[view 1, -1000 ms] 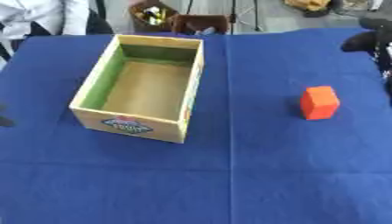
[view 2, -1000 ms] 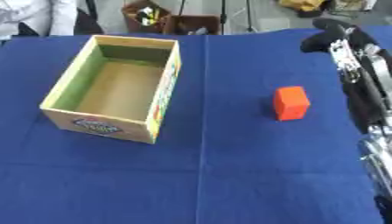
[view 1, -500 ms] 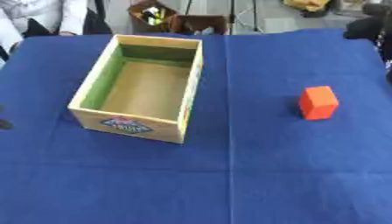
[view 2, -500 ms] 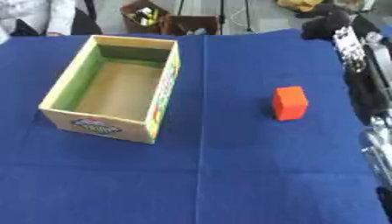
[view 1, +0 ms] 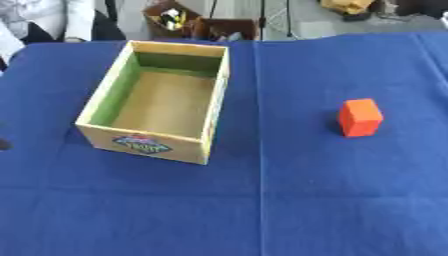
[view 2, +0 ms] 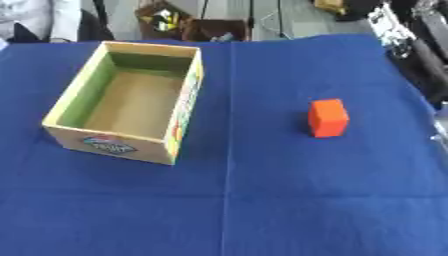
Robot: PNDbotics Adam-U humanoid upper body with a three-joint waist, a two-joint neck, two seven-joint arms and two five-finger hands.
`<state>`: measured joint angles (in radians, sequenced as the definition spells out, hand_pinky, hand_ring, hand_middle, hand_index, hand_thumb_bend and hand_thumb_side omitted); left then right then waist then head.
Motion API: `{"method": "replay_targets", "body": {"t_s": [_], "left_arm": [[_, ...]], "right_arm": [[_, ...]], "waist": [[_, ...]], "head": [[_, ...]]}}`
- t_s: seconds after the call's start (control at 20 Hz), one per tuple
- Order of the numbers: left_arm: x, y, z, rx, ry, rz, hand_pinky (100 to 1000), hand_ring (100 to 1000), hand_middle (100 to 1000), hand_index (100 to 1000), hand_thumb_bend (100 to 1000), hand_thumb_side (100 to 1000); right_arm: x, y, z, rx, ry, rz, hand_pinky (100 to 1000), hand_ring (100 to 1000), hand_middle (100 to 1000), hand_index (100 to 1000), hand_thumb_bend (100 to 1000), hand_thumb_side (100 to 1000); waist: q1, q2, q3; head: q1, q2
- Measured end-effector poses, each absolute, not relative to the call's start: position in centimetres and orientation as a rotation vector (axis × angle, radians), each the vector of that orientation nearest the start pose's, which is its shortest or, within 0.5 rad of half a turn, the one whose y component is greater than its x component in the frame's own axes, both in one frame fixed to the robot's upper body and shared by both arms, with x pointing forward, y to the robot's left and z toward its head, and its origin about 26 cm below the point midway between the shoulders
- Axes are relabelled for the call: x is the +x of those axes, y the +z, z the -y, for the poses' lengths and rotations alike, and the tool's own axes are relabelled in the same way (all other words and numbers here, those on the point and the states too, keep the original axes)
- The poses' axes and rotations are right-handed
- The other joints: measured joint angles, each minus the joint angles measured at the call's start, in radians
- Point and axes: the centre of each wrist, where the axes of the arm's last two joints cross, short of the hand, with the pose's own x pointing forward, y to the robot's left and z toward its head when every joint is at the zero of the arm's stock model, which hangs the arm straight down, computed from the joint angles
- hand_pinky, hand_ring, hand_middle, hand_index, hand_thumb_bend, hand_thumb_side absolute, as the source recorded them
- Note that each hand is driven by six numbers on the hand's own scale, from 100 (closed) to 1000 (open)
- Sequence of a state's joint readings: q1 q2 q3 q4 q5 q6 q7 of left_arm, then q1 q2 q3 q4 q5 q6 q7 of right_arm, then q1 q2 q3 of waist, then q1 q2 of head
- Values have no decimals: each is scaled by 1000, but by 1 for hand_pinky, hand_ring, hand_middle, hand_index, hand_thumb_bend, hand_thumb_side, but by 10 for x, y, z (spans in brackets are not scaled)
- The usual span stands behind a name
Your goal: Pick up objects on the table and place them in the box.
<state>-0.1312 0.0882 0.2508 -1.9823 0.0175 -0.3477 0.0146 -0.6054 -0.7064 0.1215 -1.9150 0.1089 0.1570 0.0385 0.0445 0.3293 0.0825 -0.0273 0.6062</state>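
Reaching in along the far right edge of the right eye view, the right arm showed its silver-and-black hand in the top corner, held high above the table, though its state could not be told. The orange block stood upright on the blue tabletop, well apart from the empty box to its left.

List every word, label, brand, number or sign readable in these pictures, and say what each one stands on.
Nothing can be read.
Box: a coloured label on its near outer wall, red and blue, too blurred to read.
Box's right outer wall: coloured print, too blurred to read.
Orange block: no text shows.
Blue cloth: no text shows.
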Motion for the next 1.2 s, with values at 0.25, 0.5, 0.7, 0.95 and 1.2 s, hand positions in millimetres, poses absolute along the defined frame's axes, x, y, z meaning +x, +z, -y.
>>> {"method": "replay_targets", "body": {"t_s": [0.25, 0.5, 0.7, 0.95, 1.2], "left_arm": [[277, 139, -303, 276, 50, 2455, 428, 590, 547, 826, 341, 800], [277, 139, -303, 271, 44, 2454, 427, 594, 548, 825, 343, 801], [277, 139, -302, 268, 42, 2454, 426, 594, 548, 825, 343, 799], [277, 139, -302, 267, 39, 2451, 426, 595, 547, 825, 344, 799], [277, 138, -302, 265, 34, 2447, 425, 596, 548, 826, 345, 799]], "right_arm": [[335, 305, 270, -699, 1048, 2103, 923, 851, 785, 935, 320, 1000], [347, 303, 273, -765, 1186, 2007, 915, 872, 808, 953, 300, 893], [358, 300, 281, -820, 1285, 1913, 921, 889, 826, 982, 562, 801], [372, 296, 292, -866, 1396, 1810, 926, 902, 841, 1000, 685, 706], [383, 295, 301, -909, 1495, 1703, 920, 918, 860, 1000, 752, 596]], "waist": [[1, 1, 5], [0, 1, 6], [0, 3, 6], [0, 4, 5], [2, 4, 5]], "head": [[-9, 0], [-11, 0], [-15, -1], [-16, -1], [-17, -1]]}}
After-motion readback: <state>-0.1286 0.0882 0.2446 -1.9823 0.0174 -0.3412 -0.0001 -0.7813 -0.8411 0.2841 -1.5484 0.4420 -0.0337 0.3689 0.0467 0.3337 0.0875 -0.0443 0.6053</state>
